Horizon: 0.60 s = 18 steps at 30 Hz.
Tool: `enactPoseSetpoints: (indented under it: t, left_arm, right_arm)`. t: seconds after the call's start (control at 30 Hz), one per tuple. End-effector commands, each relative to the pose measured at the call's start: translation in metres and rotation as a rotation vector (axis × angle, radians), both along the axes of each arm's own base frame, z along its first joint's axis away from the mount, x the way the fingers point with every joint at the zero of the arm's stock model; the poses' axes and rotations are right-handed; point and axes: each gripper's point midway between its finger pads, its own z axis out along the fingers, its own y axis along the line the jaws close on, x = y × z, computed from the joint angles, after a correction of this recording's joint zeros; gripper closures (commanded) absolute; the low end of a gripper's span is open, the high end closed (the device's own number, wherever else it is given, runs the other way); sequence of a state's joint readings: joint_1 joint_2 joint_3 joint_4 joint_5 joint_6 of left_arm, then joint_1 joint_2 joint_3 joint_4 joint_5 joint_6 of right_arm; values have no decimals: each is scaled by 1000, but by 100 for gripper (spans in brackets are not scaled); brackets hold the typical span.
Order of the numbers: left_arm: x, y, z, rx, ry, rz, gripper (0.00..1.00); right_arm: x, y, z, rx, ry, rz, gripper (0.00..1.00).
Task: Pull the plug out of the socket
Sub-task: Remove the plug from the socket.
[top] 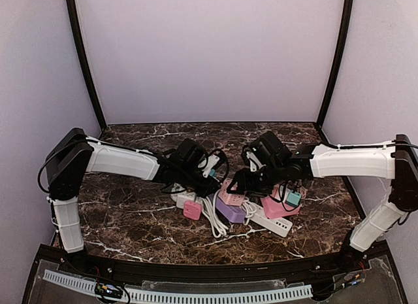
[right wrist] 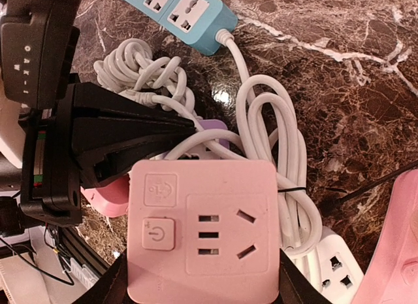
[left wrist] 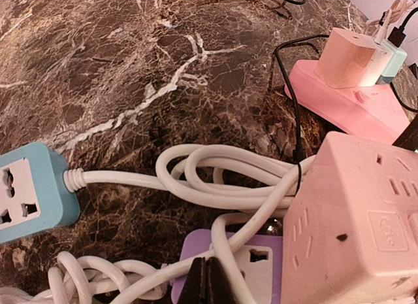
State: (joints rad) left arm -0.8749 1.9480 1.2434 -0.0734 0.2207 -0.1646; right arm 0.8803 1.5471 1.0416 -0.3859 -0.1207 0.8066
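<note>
Right wrist view has the pink cube plug (right wrist: 202, 232) in the lower middle of the frame, clamped by my right gripper (right wrist: 199, 287) on its flat side walls. It looks rigid, light and smooth, so I judge it may slip. Left wrist view shows better the purple socket strip (left wrist: 261, 268) beneath, with my left gripper (left wrist: 206, 283) clenched empty just over it.

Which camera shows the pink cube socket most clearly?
The right wrist view: the pink cube fills the frame, its button and slots facing the camera. The left wrist view shows a large part of it, cut off at the edge. The top view shows just a small pink patch.
</note>
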Motion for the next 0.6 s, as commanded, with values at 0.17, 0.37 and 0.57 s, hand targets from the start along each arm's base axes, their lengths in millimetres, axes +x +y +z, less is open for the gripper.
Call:
enactPoseSetpoints:
  t: [0.17, 0.37, 0.57]
  left_arm:
    - [-47, 42, -60, 215, 176, -17, 99]
    - [-46, 41, -57, 209, 169, -19, 99]
    - [-46, 40, -57, 207, 167, -21, 99]
  right_arm:
    - [30, -3, 49, 105, -187, -58, 100]
    - [12, 11, 76, -25, -417, 121, 100]
    - [-7, 21, 88, -61, -526, 230, 100]
